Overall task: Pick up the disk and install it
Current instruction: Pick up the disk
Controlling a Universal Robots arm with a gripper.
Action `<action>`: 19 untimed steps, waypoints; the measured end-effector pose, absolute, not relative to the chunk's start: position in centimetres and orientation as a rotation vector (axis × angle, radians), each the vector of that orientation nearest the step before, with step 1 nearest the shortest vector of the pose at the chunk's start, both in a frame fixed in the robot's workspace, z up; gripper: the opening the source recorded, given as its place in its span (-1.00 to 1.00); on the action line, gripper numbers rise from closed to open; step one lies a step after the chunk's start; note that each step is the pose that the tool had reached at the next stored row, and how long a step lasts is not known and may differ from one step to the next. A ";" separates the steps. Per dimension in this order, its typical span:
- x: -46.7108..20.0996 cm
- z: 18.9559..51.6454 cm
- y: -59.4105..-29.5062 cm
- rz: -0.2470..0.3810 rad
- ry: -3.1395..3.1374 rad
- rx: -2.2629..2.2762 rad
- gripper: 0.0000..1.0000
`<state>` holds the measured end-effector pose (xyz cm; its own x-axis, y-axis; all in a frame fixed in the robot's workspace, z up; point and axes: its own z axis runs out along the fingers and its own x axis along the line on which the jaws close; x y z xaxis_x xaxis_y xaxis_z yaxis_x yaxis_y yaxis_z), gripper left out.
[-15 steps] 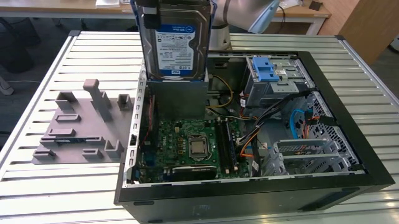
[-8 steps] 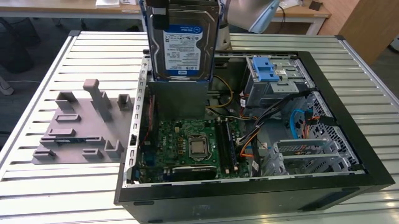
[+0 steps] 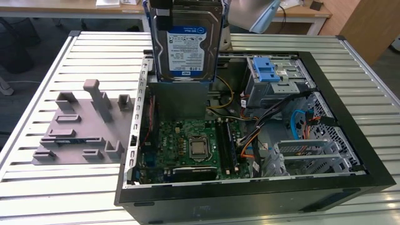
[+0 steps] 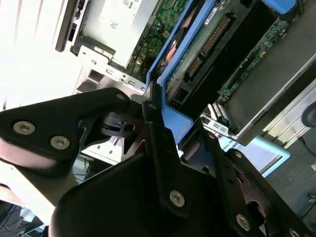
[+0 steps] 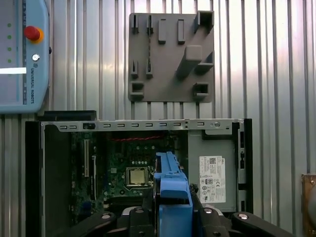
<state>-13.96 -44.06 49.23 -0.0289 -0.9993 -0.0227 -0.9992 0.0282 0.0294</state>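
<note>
The disk [image 3: 186, 49], a silver-grey drive with a blue-and-white label and blue rails, hangs upright over the back of the open computer case [image 3: 250, 199]. My gripper [image 3: 187, 10] is shut on its top end, at the top edge of the exterior view. In the second wrist view, black fingers [image 4: 158, 143] clamp the blue rail, and the disk's [image 4: 197, 54] green circuit-board side runs away from them. In the first wrist view, the disk's blue rail [image 5: 170, 185] stands between the finger links of the gripper [image 5: 170, 219], above the case interior.
Inside the case are the motherboard [image 3: 187, 145], a silver drive cage with a blue latch [image 3: 269, 75] and a grey box with a white sticker [image 5: 212, 173]. A grey fixture plate [image 3: 81, 136] lies on the slatted table. A pendant with a red button [image 5: 22, 54] lies nearby.
</note>
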 end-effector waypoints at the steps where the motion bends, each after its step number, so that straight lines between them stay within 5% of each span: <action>1: -13.6 49.2 -44.1 -0.058 -2.250 2.186 -0.27; 19: -10.9 49.0 -45.2 -0.058 -2.249 2.186 -0.27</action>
<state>-10.89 -45.16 49.05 -0.0289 -0.9993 -0.0228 -0.9992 0.0282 0.0297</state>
